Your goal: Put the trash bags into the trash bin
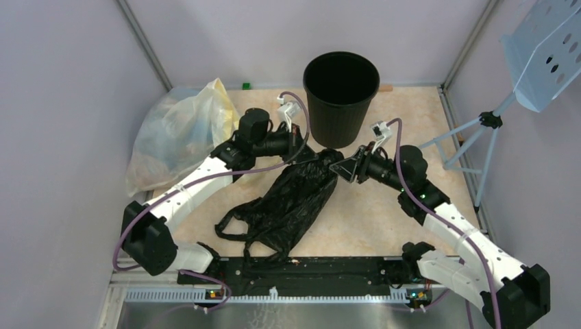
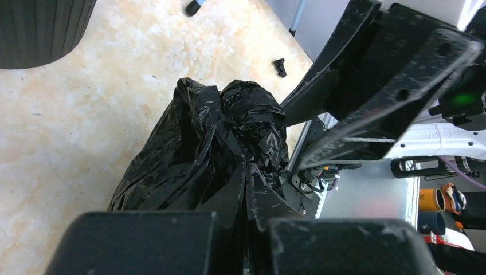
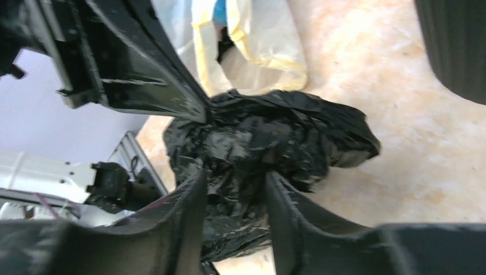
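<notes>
The black ribbed trash bin [image 1: 340, 96] stands upright at the back middle; its wall also shows in the left wrist view [image 2: 40, 28] and the right wrist view [image 3: 458, 46]. The glossy black trash bag [image 1: 288, 202] lies stretched from just in front of the bin toward the near left, loop handles at the near end. My left gripper [image 1: 306, 152] is shut [image 2: 246, 172] on the bag's far end [image 2: 229, 132]. My right gripper [image 1: 337, 164] meets it from the right; its fingers [image 3: 236, 175] are closing on a bunch of the bag [image 3: 269, 137] between them.
A big translucent pale-yellow bag [image 1: 178, 133] with stuff inside sits against the left wall, also in the right wrist view [image 3: 258, 46]. A tripod stand [image 1: 479, 137] with a pale-blue perforated panel [image 1: 548, 48] is at the right. Grey walls enclose the table.
</notes>
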`<state>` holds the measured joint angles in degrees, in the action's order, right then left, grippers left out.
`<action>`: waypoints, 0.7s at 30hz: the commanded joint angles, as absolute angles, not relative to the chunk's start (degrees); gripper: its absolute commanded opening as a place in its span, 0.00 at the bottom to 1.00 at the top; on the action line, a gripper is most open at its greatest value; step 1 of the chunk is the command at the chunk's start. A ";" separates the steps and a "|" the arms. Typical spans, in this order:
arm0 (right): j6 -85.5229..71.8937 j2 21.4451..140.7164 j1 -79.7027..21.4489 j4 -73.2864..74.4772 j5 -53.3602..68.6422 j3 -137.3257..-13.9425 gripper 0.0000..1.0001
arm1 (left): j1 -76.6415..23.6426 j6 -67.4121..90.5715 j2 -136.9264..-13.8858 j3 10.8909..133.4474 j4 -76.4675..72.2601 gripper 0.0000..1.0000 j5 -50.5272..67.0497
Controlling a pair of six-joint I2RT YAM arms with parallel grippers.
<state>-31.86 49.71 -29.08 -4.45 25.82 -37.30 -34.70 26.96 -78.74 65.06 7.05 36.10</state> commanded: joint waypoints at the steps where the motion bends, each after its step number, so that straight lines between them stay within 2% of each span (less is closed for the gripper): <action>1: -30.89 48.75 -29.43 -2.39 16.92 -38.44 0.35 | -34.83 27.77 -78.42 63.88 2.21 0.01 35.77; 4: -30.91 47.48 -29.44 -0.95 14.69 -36.26 0.13 | -34.82 27.37 -78.79 62.81 1.51 0.07 36.46; 5: -30.55 47.19 -29.40 -0.24 14.18 -35.52 0.04 | -34.74 27.15 -79.11 62.64 1.57 0.11 37.06; 6: -30.23 46.95 -29.39 1.19 13.39 -35.07 0.00 | -34.72 26.83 -79.48 62.52 1.70 0.19 37.32; 9: -29.68 45.40 -29.44 5.78 9.47 -31.93 0.00 | -34.73 25.81 -79.97 62.10 2.54 0.40 37.06; 13: -30.27 43.48 -29.37 11.64 3.36 -27.04 0.00 | -34.67 24.25 -79.70 61.62 4.27 0.66 30.60; 16: -32.09 44.22 -29.44 14.24 0.82 -23.55 0.00 | -34.65 23.35 -80.90 62.17 5.39 0.70 26.16; 21: -33.82 46.41 -29.44 15.10 0.18 -19.94 0.00 | -35.53 21.25 -87.68 64.82 6.71 0.70 24.78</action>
<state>-32.21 45.58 -29.10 13.72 3.01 -21.21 -34.76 24.05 -82.72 62.08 5.67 28.23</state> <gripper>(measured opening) 0.004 0.698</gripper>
